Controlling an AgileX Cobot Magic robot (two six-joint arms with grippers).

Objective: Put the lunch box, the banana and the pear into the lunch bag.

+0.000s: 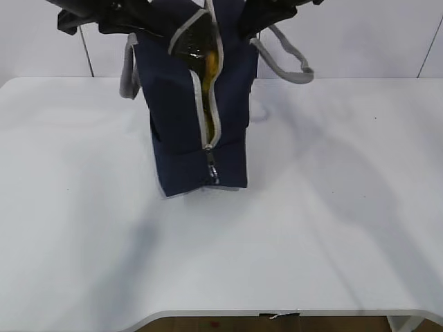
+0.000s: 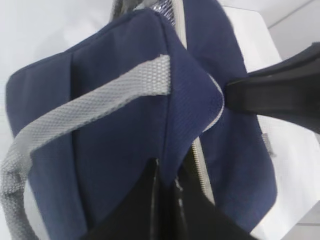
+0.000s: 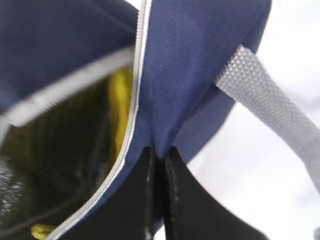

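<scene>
The navy lunch bag [image 1: 176, 104] hangs from both my grippers over the middle back of the white table, its grey zipper [image 1: 209, 149] open down the front. Yellow fruit [image 1: 208, 76] shows through the slit; I cannot tell banana from pear. The lunch box is hidden. My left gripper [image 2: 167, 167] is shut on the bag's left top flap [image 2: 150, 120], beside a grey strap [image 2: 100, 102]. My right gripper [image 3: 159, 152] is shut on the right top flap [image 3: 190, 75]. In the right wrist view yellow fruit [image 3: 119, 110] and foil lining [image 3: 7, 190] show inside. Both arms sit at the exterior view's top edge.
Grey strap handles hang on both sides of the bag [image 1: 128, 69] [image 1: 287, 59]. The table's front edge [image 1: 277, 315] runs along the bottom of the exterior view. A white wall stands behind the table.
</scene>
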